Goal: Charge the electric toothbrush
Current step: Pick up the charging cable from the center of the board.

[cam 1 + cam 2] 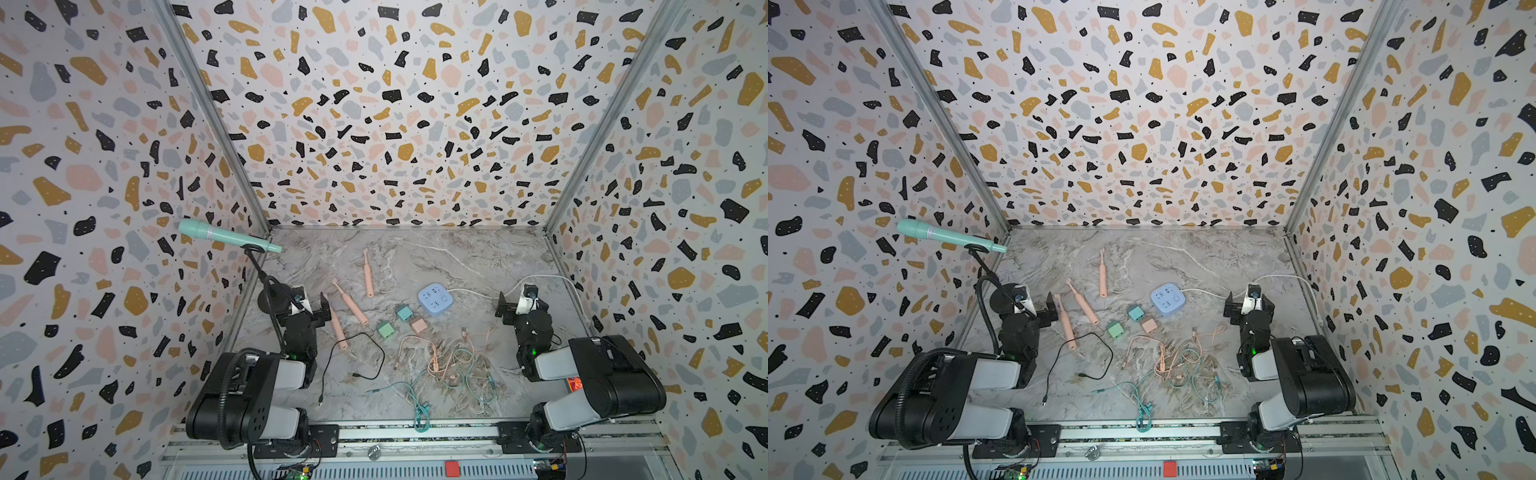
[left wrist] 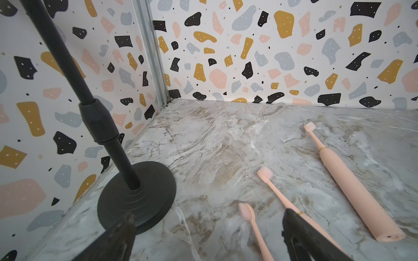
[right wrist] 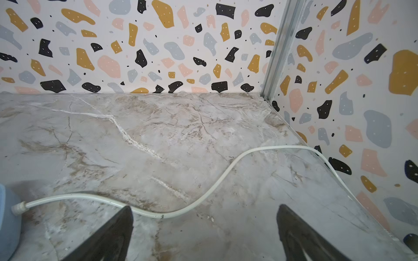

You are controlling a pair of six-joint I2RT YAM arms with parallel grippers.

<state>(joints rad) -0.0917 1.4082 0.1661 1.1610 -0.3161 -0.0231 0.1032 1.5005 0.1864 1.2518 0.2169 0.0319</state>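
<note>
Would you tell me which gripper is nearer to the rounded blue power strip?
Right. The right gripper sits open close beside the rounded blue power strip, by its white cord; the left gripper is farther, beyond the pink toothbrushes.

Teal microphone (image 1: 224, 236) sits atop a black stand (image 2: 135, 198).

Pink toothbrushes (image 1: 367, 276), blue power strip (image 1: 434, 298), marbled table (image 1: 415, 257).
</note>
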